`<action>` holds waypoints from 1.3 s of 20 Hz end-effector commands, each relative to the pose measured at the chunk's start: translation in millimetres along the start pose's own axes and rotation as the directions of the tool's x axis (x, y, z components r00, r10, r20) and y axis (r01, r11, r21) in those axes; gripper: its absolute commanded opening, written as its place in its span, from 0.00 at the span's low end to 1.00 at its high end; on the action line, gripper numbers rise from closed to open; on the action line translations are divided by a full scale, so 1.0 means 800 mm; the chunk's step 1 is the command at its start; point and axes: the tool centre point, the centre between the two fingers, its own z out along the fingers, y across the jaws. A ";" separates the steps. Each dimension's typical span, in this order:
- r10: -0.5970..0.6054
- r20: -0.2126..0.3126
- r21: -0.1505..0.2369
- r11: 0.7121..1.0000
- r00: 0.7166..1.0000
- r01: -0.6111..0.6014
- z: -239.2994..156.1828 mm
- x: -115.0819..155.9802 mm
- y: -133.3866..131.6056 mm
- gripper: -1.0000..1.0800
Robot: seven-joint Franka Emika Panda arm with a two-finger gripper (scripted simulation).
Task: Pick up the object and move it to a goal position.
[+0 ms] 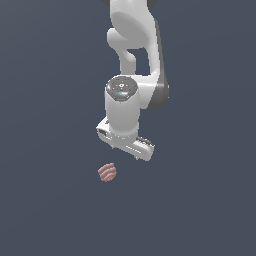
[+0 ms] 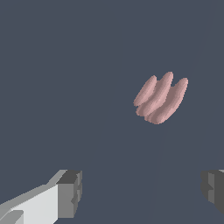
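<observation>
The object (image 1: 107, 172) is a small pinkish-brown lump with lighter ridges, lying on the dark grey floor. In the exterior view my white gripper (image 1: 126, 152) hangs just above it and a little toward the exterior view's right, not touching it. The wrist view shows the object (image 2: 161, 98) beyond the fingertips, outside the gap between them. My gripper (image 2: 142, 190) is open, with one grey fingertip (image 2: 70, 194) and the other at the frame's edge set wide apart and nothing between them.
The white arm (image 1: 134, 45) rises from the gripper to the upper edge of the exterior view. A plain dark grey surface (image 1: 50, 150) surrounds everything.
</observation>
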 end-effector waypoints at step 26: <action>0.530 0.004 -0.025 0.848 0.848 -0.530 0.070 0.083 0.069 0.96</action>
